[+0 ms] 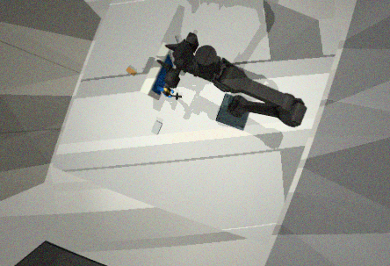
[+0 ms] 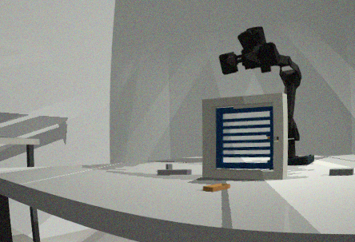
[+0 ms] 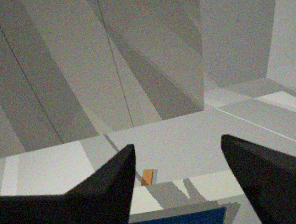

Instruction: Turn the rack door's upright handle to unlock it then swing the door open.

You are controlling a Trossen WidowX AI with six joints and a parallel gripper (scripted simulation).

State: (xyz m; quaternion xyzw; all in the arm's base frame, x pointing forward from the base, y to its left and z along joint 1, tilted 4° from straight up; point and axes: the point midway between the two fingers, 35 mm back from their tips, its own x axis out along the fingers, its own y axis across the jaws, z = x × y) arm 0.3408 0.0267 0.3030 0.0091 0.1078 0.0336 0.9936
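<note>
Matte black six-joint robot arm (image 1: pixel 259 89) (image 2: pixel 295 83), chunky angular link housings, parallel-jaw gripper (image 1: pixel 165 54) (image 3: pixel 178 145), tapering black fingers (rather beak-like), dark teal square base plate (image 1: pixel 224 115) (image 2: pixel 308 160)

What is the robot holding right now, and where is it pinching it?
Nothing. The black two-fingered gripper is open, its fingers well apart with no object between them, above the blue slatted door.

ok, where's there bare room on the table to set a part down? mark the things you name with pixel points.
Likely between the orange block (image 1: pixel 131 70) (image 2: pixel 216 188) (image 3: pixel 147 177) and the table's near edge in the exterior view. Crowded: around the door frame (image 1: pixel 149 88) (image 2: pixel 245 173), with the gripper (image 1: pixel 162 53) (image 3: pixel 178 145) above.
</note>
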